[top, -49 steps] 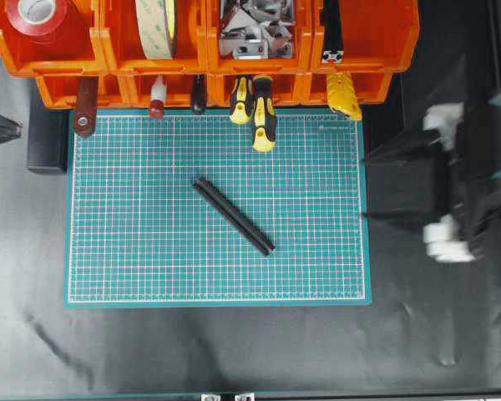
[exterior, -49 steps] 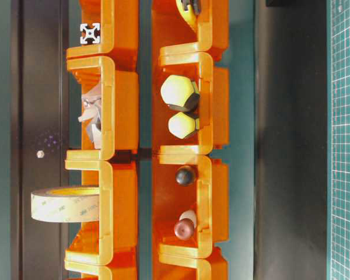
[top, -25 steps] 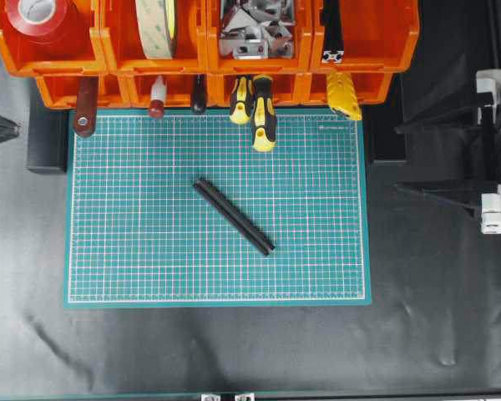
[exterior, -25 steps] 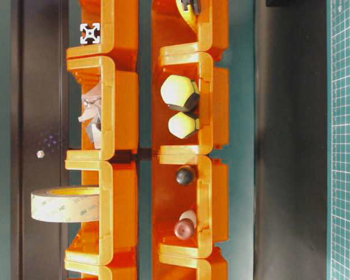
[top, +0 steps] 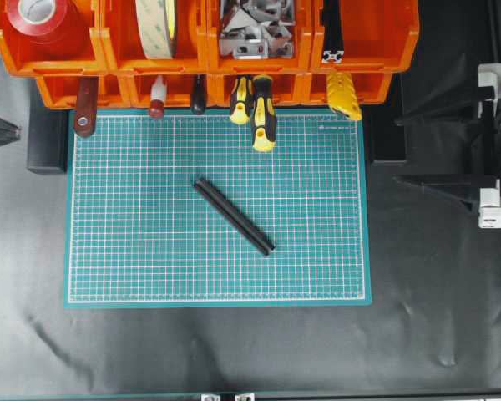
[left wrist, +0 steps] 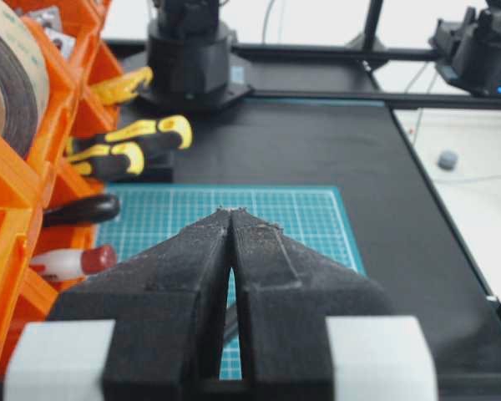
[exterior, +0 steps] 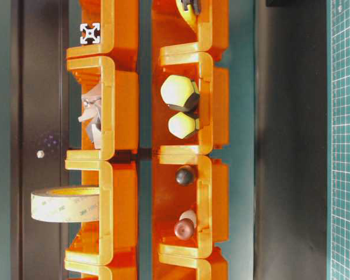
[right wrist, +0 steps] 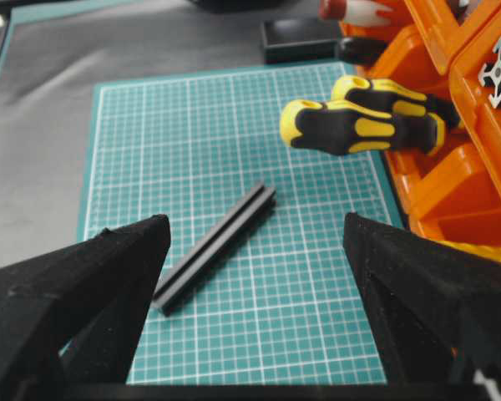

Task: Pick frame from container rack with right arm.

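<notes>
Two frames are seen: one [top: 332, 55] in the container rack [top: 367, 38], one [top: 233, 215] on the mat; right gripper [top: 438, 150] gaped, left gripper [left wrist: 232, 214] closed.

A black counter [top: 234, 351] carried everything, its dark covering slightly creased toward the lower right of the overhead view. A green gridded cutting mat [top: 150, 251] lay flat near the middle of it. Along the far edge, the orange container rack [top: 204, 58] stood on the counter, with its lower row of bins reaching the mat's top border. A flat black block [top: 48, 140] rested on the counter just beside the mat's upper left corner.
</notes>
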Controlling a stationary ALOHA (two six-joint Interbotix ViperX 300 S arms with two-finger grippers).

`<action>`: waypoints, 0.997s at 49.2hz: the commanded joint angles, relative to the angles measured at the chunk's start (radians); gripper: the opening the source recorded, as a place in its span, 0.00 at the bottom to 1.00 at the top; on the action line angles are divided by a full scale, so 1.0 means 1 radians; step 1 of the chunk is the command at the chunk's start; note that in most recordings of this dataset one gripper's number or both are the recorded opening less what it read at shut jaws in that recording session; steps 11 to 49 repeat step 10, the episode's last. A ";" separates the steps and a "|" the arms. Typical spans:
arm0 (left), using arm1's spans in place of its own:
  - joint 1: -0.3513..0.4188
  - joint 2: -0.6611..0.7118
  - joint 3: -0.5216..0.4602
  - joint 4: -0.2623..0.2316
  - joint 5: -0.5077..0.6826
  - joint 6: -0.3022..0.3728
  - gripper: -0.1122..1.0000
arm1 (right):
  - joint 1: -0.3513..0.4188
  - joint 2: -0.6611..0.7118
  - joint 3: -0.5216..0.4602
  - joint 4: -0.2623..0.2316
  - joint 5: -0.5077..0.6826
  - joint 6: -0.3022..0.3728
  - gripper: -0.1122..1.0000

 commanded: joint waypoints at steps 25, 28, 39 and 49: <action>0.000 0.011 -0.008 0.002 -0.012 -0.002 0.10 | -0.017 -0.018 0.002 -0.005 -0.005 0.002 0.81; 0.000 0.011 -0.008 0.002 -0.012 -0.002 0.10 | -0.017 -0.018 0.002 -0.005 -0.005 0.002 0.81; 0.000 0.011 -0.008 0.002 -0.012 -0.002 0.10 | -0.017 -0.018 0.002 -0.005 -0.005 0.002 0.81; 0.000 0.011 -0.008 0.002 -0.012 -0.002 0.10 | -0.017 -0.018 0.002 -0.005 -0.005 0.002 0.81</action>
